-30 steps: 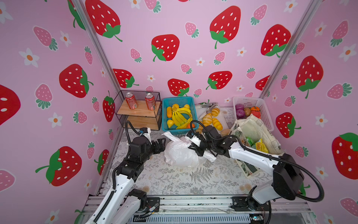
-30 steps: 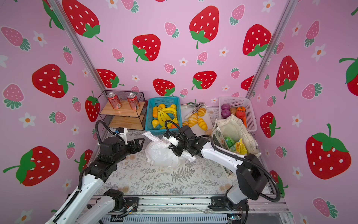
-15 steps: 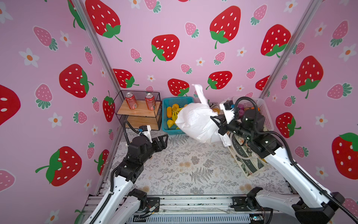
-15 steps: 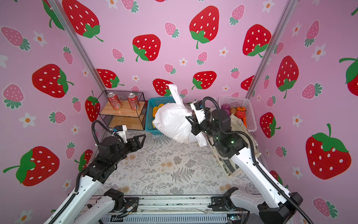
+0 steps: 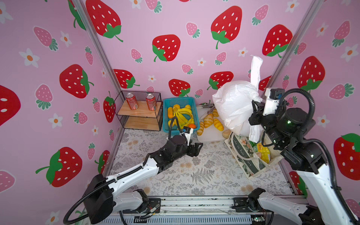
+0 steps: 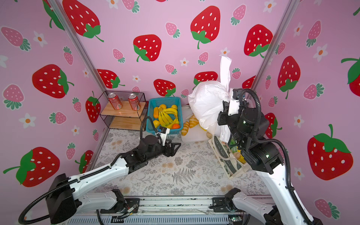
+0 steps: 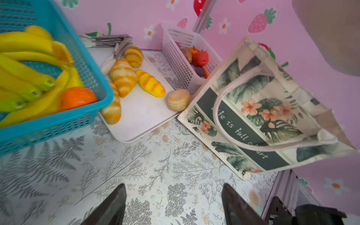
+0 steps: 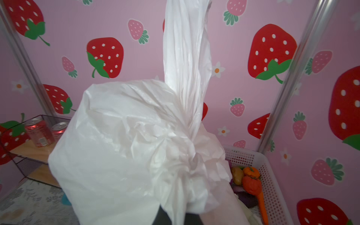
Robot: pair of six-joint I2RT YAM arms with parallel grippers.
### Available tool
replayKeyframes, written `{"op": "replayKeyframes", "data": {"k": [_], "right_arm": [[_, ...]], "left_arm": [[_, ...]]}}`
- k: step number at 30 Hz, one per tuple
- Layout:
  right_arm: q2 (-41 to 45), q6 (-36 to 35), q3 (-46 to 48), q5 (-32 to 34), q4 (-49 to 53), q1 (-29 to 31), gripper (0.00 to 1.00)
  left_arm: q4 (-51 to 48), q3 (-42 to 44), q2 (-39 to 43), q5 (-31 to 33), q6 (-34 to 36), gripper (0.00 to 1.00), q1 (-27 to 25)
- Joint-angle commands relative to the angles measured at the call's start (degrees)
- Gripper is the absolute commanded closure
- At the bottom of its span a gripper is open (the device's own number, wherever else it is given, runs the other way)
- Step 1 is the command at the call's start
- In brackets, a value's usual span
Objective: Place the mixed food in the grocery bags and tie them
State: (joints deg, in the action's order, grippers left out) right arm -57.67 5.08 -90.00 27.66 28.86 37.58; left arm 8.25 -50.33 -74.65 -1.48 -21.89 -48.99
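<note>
White plastic bag [image 8: 136, 146] fills right wrist view; left wrist shows the canvas tote [image 7: 253, 116].

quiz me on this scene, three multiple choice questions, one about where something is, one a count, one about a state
1. The white plastic bag is: A lying flat, let go; B up in the air, held by the right hand; C out of every view.
2. How many red soda cans stand on the wire shelf? A three; B one; C two.
3. The left hand is: A open, holding nothing; B shut, holding nothing; C shut on the white plastic bag.

Answers:
1 B, both top views show it gathered at the right hand, high up.
2 C, two cans stand side by side on its top board.
3 A, the left wrist view shows its fingers spread with nothing between.
</note>
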Motion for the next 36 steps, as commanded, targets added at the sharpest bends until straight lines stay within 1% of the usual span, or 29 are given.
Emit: {"op": "replayKeyframes", "data": {"k": [1, 5, 9, 12, 14, 16, 18, 19, 21, 22, 24, 26, 27, 29, 31, 34, 36], "right_arm": [[1.15, -2.94, -0.35, 12.79, 2.83, -0.40, 1.00], [1.61, -3.92, -0.03, 15.68, 3.73, -0.82, 1.00], [1.56, -3.99, -0.33, 16.98, 6.88, -1.40, 1.00], [1.16, -3.63, -0.09, 15.62, 8.81, -2.28, 1.00], [-0.08, -2.62, -0.30, 10.91, 10.18, -2.80, 1.00], [-0.94, -1.52, -0.53, 6.34, 10.53, -2.96, 1.00], [-1.55, -1.26, -1.26, 3.12, 10.24, -2.96, 1.00], [-1.78, -1.32, -2.08, -0.07, 9.99, -2.96, 1.00], [-2.36, -0.32, -4.38, -7.62, 9.09, -2.95, 1.00], [-2.80, 0.51, -5.62, -12.85, 8.50, -2.95, 1.00], [-4.57, 2.24, -8.04, -20.82, 7.80, -2.96, 1.00], [-6.77, 4.08, -9.21, -29.11, 7.17, -2.88, 1.00], [-7.66, 5.03, -8.83, -31.80, 6.53, -2.80, 1.00], [-9.34, 7.07, -5.80, -36.82, 3.93, -2.14, 1.00], [-10.68, 8.39, -1.99, -39.15, 1.05, -0.66, 1.00], [-13.22, 8.81, 4.45, -40.56, -3.14, 3.02, 1.00], [-15.45, 8.10, 7.84, -42.70, -5.83, 5.24, 1.00]], "left_arm": [[6.60, -6.88, -6.57, -2.55, 9.24, 0.23, -2.40], [8.76, -11.72, -13.19, -4.08, 9.46, 0.25, -4.12], [9.10, -14.15, -15.29, -5.30, 10.00, 0.26, -5.78], [7.24, -15.76, -15.53, -5.37, 11.41, 0.26, -7.28], [5.77, -16.12, -15.06, -4.15, 11.49, 0.26, -7.96], [4.87, -15.78, -14.05, -2.83, 10.08, 0.26, -7.99], [5.13, -14.44, -12.63, -2.14, 10.25, 0.25, -7.96], [5.33, -13.63, -11.88, -1.54, 10.33, 0.26, -7.98], [4.87, -12.10, -9.95, 1.15, 9.61, 0.25, -7.96], [4.58, -11.03, -8.65, 2.67, 9.30, 0.25, -7.81], [2.92, -9.23, -5.90, 7.25, 8.14, 0.25, -7.33], [-0.49, -7.27, -2.58, 12.97, 5.44, 0.24, -6.08], [-2.68, -6.60, -0.89, 15.42, 3.59, 0.24, -5.14], [-9.28, -4.79, 3.35, 19.80, -2.50, 0.23, -1.44], [-15.09, -2.37, 8.55, 21.48, -7.27, 0.23, 2.91], [-20.60, 2.54, 18.41, 23.75, -9.78, 0.22, 9.06], [-25.51, 3.83, 24.69, 25.32, -10.25, 0.21, 12.96]]}}
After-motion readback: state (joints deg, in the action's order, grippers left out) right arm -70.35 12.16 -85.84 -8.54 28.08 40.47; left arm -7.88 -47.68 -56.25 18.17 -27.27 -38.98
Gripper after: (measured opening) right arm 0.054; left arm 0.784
